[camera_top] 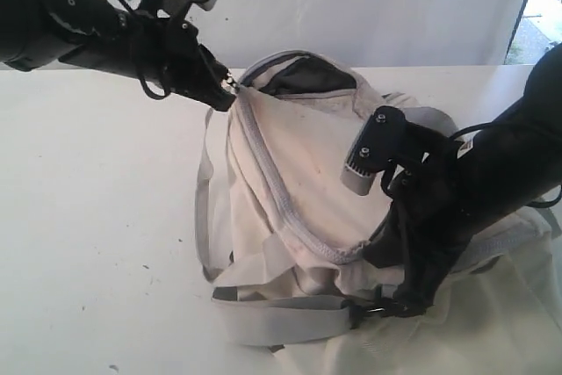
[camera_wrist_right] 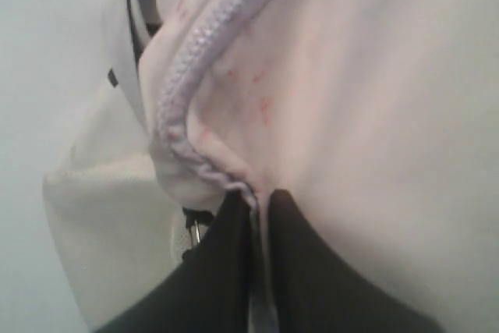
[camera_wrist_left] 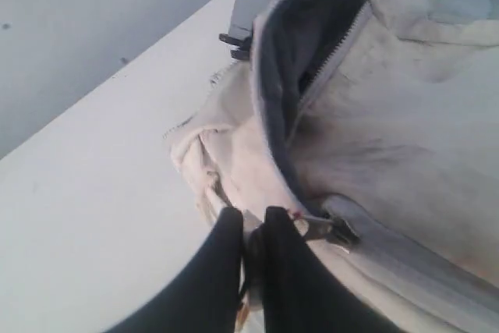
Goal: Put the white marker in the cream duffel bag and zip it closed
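A: What was seen from the outside?
B: The cream duffel bag (camera_top: 290, 182) was seen lying on the table (camera_top: 88, 217). The left claw (camera_top: 226, 87) was pressed shut on the zipper pull (camera_top: 232, 82), likely so the bag could be closed. The right claw (camera_top: 379, 256) was pinched on the bag's other end, likely so the cloth was kept tight.
A: And from the left wrist?
B: A dark gap (camera_wrist_left: 312, 44) was left unzipped. Grimy cloth was seen.
A: And the right wrist?
B: Pink spots and the grey zipper (camera_wrist_right: 195, 52) were shown. The white marker was seen nowhere; it was probably hidden inside.
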`<action>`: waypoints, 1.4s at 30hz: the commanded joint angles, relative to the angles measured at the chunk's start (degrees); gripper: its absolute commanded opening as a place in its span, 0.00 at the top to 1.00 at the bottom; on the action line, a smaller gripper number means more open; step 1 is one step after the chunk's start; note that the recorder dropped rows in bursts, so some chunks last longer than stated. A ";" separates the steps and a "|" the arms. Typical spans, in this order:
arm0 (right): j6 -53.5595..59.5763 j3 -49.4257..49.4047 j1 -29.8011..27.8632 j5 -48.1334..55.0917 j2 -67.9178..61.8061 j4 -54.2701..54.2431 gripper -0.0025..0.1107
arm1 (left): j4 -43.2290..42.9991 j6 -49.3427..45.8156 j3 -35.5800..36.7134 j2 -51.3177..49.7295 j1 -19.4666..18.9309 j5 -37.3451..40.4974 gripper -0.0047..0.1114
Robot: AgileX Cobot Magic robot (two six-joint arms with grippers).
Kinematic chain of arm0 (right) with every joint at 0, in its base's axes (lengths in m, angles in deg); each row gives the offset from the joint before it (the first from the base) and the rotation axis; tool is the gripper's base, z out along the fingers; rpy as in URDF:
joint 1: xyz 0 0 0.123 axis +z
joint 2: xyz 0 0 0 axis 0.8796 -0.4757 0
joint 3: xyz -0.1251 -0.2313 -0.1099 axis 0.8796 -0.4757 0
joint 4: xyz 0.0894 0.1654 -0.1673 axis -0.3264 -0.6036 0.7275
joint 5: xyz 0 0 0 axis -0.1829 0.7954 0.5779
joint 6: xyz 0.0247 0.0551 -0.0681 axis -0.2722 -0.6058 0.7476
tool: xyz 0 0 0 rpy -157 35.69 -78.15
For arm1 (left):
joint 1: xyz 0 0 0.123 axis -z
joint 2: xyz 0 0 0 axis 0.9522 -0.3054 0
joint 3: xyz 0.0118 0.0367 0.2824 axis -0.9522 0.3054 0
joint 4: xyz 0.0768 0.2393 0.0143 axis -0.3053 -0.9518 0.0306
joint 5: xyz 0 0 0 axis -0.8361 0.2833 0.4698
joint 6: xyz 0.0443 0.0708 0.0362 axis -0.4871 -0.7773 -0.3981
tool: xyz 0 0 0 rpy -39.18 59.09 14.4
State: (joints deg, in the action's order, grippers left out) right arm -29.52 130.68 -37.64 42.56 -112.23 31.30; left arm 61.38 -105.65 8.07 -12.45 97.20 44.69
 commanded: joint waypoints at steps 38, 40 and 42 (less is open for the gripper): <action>-21.86 1.96 -4.36 -9.51 4.55 3.08 0.39 | 27.77 -20.19 21.11 22.33 -19.74 30.12 0.96; -21.86 2.20 -4.36 -9.10 6.23 -0.40 0.39 | 30.28 -22.19 21.11 22.33 -19.74 30.12 0.96; -20.94 2.20 -4.36 -9.10 7.62 -3.59 0.41 | 31.86 -23.16 21.11 22.33 -19.74 30.28 0.96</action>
State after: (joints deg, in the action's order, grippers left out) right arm -51.04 132.47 -42.02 32.99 -106.62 32.33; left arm 89.04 -126.22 29.06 9.37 77.65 74.29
